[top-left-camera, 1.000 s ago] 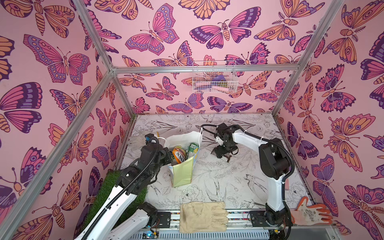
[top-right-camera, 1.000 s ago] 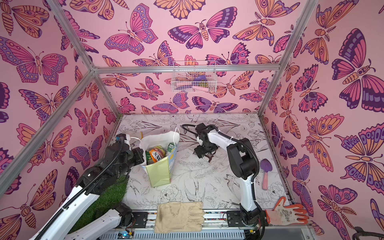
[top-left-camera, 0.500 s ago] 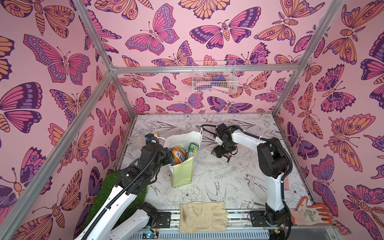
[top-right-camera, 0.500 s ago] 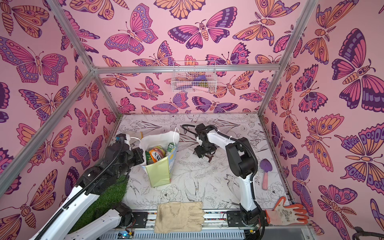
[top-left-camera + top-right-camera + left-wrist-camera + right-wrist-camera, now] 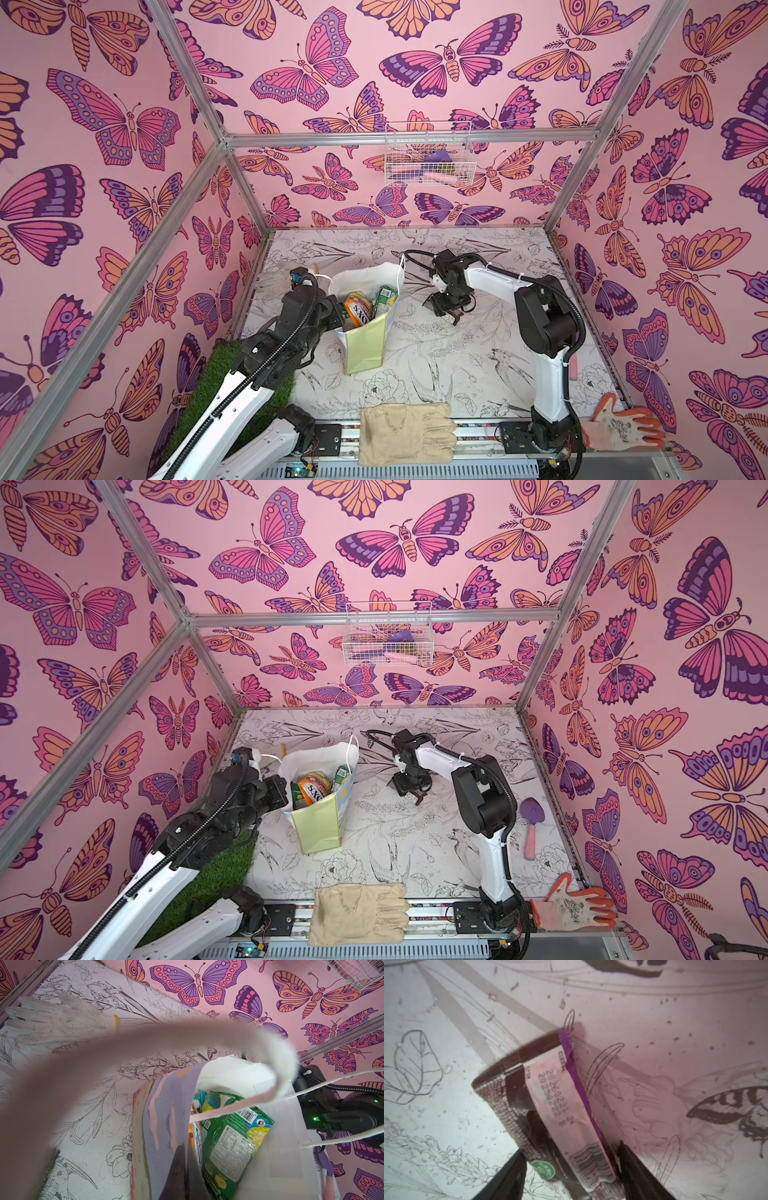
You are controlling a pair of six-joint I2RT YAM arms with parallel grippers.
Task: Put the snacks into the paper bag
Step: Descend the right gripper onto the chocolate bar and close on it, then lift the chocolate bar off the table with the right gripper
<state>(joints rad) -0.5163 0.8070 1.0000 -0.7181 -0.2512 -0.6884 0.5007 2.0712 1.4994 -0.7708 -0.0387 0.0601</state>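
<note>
The white paper bag (image 5: pixel 365 349) (image 5: pixel 318 825) with pale green side panels stands upright left of the middle. An orange Fox's packet (image 5: pixel 358 309) and a green packet (image 5: pixel 384 297) (image 5: pixel 232 1142) stick up inside it. My left gripper (image 5: pixel 337 311) (image 5: pixel 184 1167) is shut on the bag's left wall at the rim. A dark brown bar (image 5: pixel 542 1095) with a pink label and purple edge lies flat on the table to the right of the bag. My right gripper (image 5: pixel 451 316) (image 5: pixel 571 1172) points down over it, open, one finger close on each side of the bar.
A beige glove (image 5: pixel 405 434) lies at the front edge and an orange-and-white glove (image 5: pixel 619 424) at the front right. A purple trowel (image 5: pixel 532 825) lies by the right wall. A wire basket (image 5: pixel 428 158) hangs on the back wall. Grass mat (image 5: pixel 216 382) front left; white knit glove (image 5: pixel 58 1018) behind the bag.
The right gripper's jaws have narrowed around the dark brown bar. Both arms and the bag have stayed where they were.
</note>
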